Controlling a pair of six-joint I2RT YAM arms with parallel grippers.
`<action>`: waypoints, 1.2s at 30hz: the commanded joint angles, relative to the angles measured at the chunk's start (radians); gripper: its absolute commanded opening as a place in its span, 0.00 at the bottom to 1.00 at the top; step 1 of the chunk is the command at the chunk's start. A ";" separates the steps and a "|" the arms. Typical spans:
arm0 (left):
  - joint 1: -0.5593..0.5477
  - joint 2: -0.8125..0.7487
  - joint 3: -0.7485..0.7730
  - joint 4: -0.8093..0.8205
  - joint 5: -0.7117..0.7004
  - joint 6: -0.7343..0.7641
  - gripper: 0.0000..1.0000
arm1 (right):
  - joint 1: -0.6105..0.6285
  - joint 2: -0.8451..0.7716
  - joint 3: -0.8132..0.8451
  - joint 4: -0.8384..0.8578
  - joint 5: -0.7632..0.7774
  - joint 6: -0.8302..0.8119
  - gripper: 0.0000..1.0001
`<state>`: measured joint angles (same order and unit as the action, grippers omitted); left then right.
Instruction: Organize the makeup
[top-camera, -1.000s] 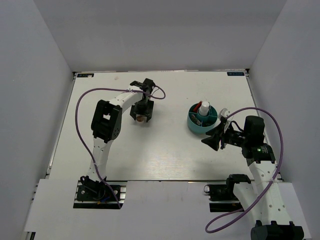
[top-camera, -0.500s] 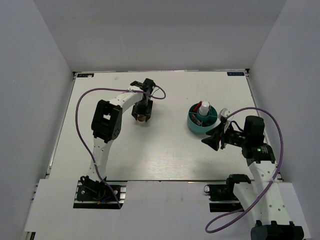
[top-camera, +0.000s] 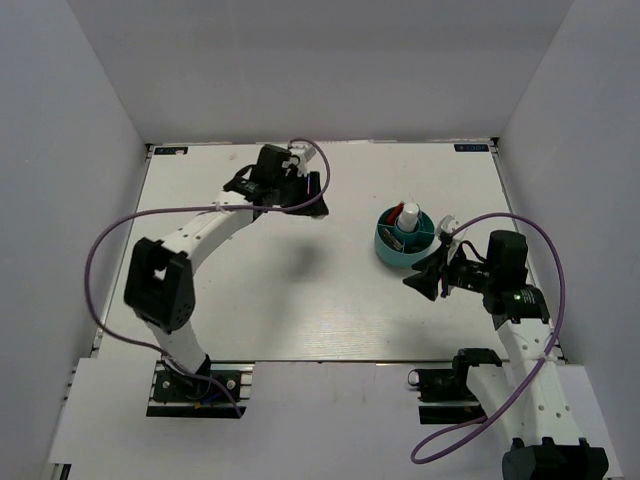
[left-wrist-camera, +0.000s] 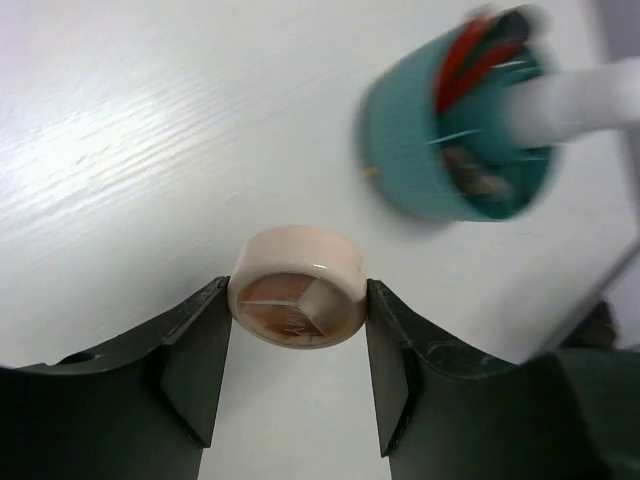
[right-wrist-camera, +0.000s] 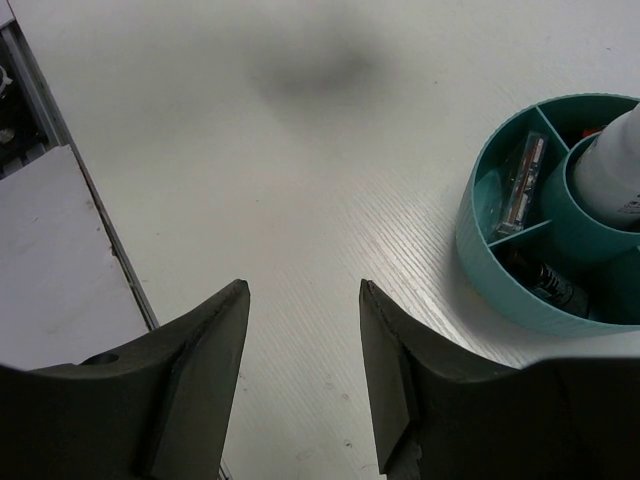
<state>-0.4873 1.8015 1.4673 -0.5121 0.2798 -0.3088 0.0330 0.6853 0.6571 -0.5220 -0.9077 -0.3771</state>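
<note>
Makeup in hand is one round beige compact (left-wrist-camera: 297, 288), pinched by its rim between the left gripper's (top-camera: 311, 199) fingers (left-wrist-camera: 195, 360) and held clear of the desk (top-camera: 200, 290) toward the far middle. Being round, it has no long axis, and one flat, brownish face tilts toward the wrist camera. To its right stands one teal tub (top-camera: 386, 250). It holds one white bottle (top-camera: 409, 216) upright in the centre well, a slim red-and-black tube (right-wrist-camera: 522, 185) on end in one outer compartment, and a black tube (right-wrist-camera: 548, 282) in the next; other red pieces are too blurred to count. Just beside the tub, the right gripper (top-camera: 425, 281) hangs with fingers (right-wrist-camera: 205, 370) partly open, holding nothing.
</note>
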 joint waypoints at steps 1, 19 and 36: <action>-0.005 -0.146 -0.113 0.347 0.218 -0.061 0.26 | -0.004 0.005 0.038 0.011 0.009 -0.013 0.54; -0.166 -0.065 -0.285 0.916 0.280 -0.256 0.26 | -0.005 -0.153 0.035 0.178 0.424 0.139 0.48; -0.283 0.067 -0.197 0.870 0.059 -0.196 0.28 | -0.004 -0.155 0.013 0.186 0.448 0.165 0.50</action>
<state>-0.7628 1.8694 1.2213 0.3588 0.3836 -0.5308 0.0322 0.5301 0.6685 -0.3820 -0.4728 -0.2234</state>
